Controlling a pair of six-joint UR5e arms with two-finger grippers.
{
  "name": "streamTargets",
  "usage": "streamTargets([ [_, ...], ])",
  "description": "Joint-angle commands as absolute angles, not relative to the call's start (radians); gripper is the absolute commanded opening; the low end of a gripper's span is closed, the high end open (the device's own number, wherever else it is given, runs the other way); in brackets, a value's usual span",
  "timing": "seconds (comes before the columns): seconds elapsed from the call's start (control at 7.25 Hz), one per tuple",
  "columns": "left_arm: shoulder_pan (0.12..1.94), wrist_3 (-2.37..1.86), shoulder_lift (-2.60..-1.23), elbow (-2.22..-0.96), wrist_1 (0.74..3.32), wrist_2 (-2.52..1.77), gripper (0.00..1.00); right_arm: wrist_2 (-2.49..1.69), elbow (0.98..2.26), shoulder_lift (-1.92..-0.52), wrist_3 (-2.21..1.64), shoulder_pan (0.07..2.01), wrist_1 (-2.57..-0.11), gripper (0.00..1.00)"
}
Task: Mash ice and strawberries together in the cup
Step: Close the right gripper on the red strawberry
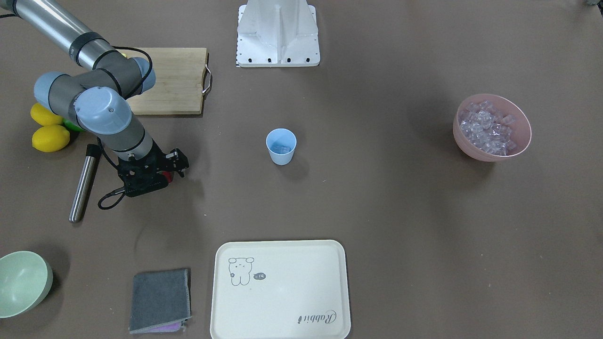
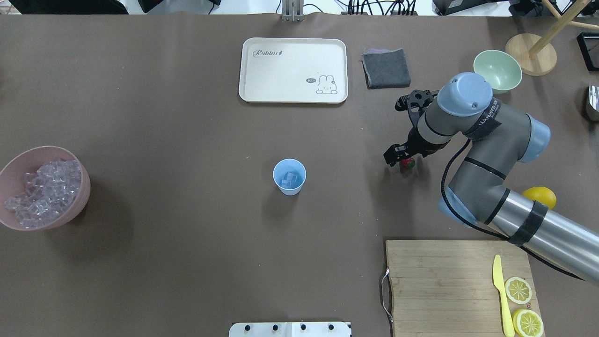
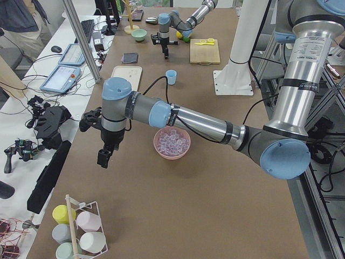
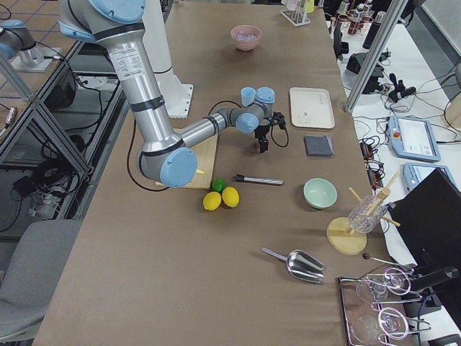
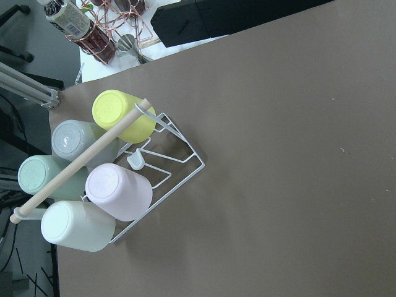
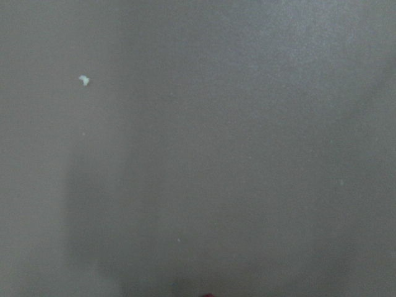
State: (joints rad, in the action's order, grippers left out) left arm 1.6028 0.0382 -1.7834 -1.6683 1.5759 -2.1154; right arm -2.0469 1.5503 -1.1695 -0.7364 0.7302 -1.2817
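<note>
The pale blue cup (image 2: 289, 176) stands upright mid-table with a few clear ice pieces (image 2: 290, 178) in it; it also shows in the front view (image 1: 281, 146). The red strawberry (image 2: 408, 163) lies on the table to the cup's right, under my right gripper (image 2: 401, 159). That gripper is low over the table with its jaws apart at the strawberry (image 1: 166, 176), and I see no grip on it. My left gripper (image 3: 103, 157) hangs over the far left table end near the pink bowl; I cannot tell if it is open or shut.
A pink bowl (image 2: 79, 196) full of ice sits at the left. A white tray (image 2: 293, 70), grey cloth (image 2: 386, 68) and green bowl (image 2: 497, 71) lie beyond. A metal muddler (image 1: 85, 183), lemons (image 1: 50, 137) and a cutting board (image 2: 461, 285) are near the right arm.
</note>
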Motion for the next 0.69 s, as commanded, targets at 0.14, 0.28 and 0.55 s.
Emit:
streamTargets([
  [0.14, 1.597, 0.031, -1.801, -1.664, 1.575, -2.115, 0.97, -2.045, 1.577, -1.184, -0.736, 0.736, -1.282, 0.61],
  [0.28, 1.595, 0.031, -1.812, -1.655, 1.575, -2.115, 0.97, -2.045, 1.577, -1.189, -0.738, 0.736, -1.282, 0.63],
  [0.55, 1.595, 0.034, -1.815, -1.651, 1.577, -2.115, 0.97, -2.043, 1.580, -1.193, -0.738, 0.736, -1.281, 0.66],
])
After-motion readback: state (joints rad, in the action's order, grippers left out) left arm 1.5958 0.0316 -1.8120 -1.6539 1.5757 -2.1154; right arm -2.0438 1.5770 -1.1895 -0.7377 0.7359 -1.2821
